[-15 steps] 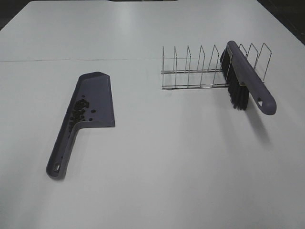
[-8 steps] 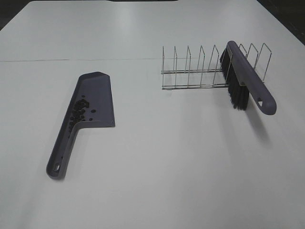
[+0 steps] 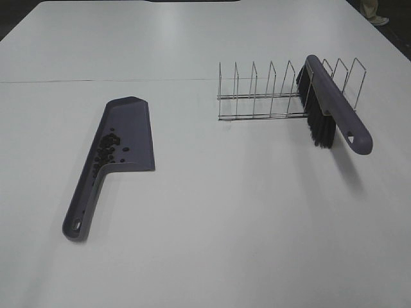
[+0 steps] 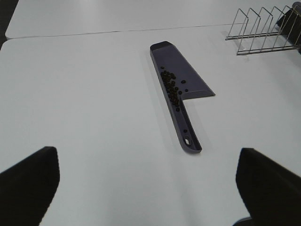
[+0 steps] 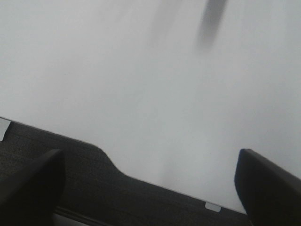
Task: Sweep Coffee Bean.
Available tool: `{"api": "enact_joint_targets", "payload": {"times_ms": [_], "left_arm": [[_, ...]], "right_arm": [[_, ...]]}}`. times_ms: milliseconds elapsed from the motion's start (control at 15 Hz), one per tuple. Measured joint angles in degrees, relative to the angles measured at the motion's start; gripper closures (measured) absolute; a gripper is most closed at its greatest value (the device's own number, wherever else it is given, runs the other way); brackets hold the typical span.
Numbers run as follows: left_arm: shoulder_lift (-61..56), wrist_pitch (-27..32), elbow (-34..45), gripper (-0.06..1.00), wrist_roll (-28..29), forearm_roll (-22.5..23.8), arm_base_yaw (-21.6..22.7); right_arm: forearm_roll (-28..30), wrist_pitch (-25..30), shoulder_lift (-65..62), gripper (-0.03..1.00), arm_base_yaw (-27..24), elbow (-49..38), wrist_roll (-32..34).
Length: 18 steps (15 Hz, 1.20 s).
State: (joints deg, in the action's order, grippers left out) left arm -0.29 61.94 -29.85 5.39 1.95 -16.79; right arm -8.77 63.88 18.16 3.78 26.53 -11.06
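Note:
Several tiny dark coffee beans (image 3: pixel 106 149) lie in the purple dustpan (image 3: pixel 131 125), gathered along its left wall near the handle; the dustpan lies flat on the white table at the left. The left wrist view shows the beans (image 4: pixel 171 87) and dustpan (image 4: pixel 181 66) too. The purple brush (image 3: pixel 334 102) with black bristles rests across the right end of a wire rack (image 3: pixel 260 96). Neither gripper shows in the high view. My left gripper (image 4: pixel 148 186) is open and empty, well back from the dustpan's handle. My right gripper (image 5: pixel 148 186) is open and empty over bare table near its edge.
The wire rack (image 4: pixel 258 33) stands at the back right, with the brush's end (image 4: pixel 292 21) on it. A seam (image 3: pixel 103 80) runs across the table at the back. The table's edge (image 5: pixel 113 165) and dark floor show in the right wrist view.
Dustpan, beans, brush and rack have not moved. A pale shape has come into view at the top right corner of the high view.

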Motion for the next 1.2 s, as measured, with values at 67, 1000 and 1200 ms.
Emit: {"api": "enact_joint_targets", "payload": {"times_ms": [67,1000,1200], "left_arm": [[-0.11,0.00,0.00,0.01,0.00,0.00,0.00],[-0.11,-0.06,0.00,0.01,-0.17,0.00,0.46],[-0.11,-0.06,0.00,0.01,-0.23,0.00,7.96]], "right_arm": [[0.00,-0.06,-1.43,0.11,0.00,0.00,0.00],[0.00,0.06,-18.39,0.11,0.00,0.00,0.00],[0.00,0.06,-18.39,0.11,0.00,0.00,0.00]]}}
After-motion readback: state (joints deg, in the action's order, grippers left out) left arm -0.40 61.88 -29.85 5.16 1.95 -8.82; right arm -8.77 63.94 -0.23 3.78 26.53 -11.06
